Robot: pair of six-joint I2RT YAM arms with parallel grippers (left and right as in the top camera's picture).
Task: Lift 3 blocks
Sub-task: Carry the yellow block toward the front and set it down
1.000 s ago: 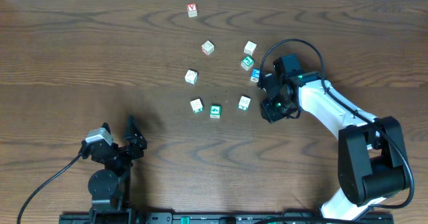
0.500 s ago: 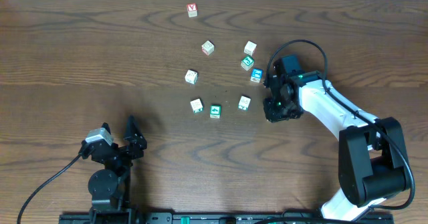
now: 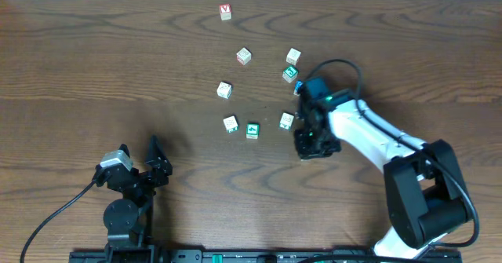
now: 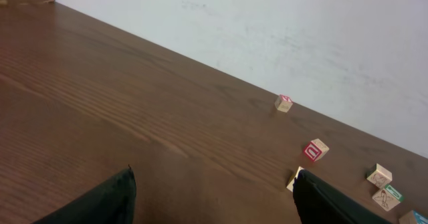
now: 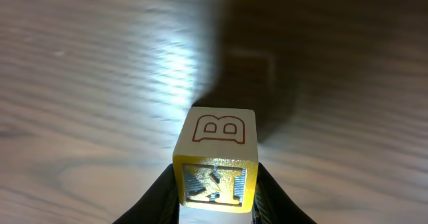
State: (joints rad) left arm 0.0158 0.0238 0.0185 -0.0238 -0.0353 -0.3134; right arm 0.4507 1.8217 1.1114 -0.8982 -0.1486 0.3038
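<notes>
Right end effector (image 5: 215, 200) is pinching the yellow block (image 5: 215, 162), with a dark finger pressed against each side of it. The face toward the wrist cam is yellow with a raised picture I can't make out. The top face is pale with a red outlined B. It looks like it's off the tabletop (image 5: 80, 83), since there's a dark shadow on the wood past it, but I can't say for sure.

From overhead you can't see that block at all. It's hidden under the right end effector (image 3: 314, 144), which sits a bit right of the middle of the tabletop.

Just to its left and slightly farther back, not touching it, a pale block with green edging (image 3: 287, 121) is on the wood. Further left is the green block (image 3: 252, 129) with a white mark on top. A pale block with green edging (image 3: 230, 124) is just beside that one.

On the far side there's a teal-green block (image 3: 290, 74), and a blue block (image 3: 299, 89) peeks out from behind the arm. A red-topped block (image 3: 226, 11) sits way off by the far edge.

Left end effector (image 3: 159, 159) is at the near left, well apart from all the blocks. Its wrist cam shows the left end effector (image 4: 214, 204) with fingers (image 4: 107, 200) spread wide and only bare wood between them.
</notes>
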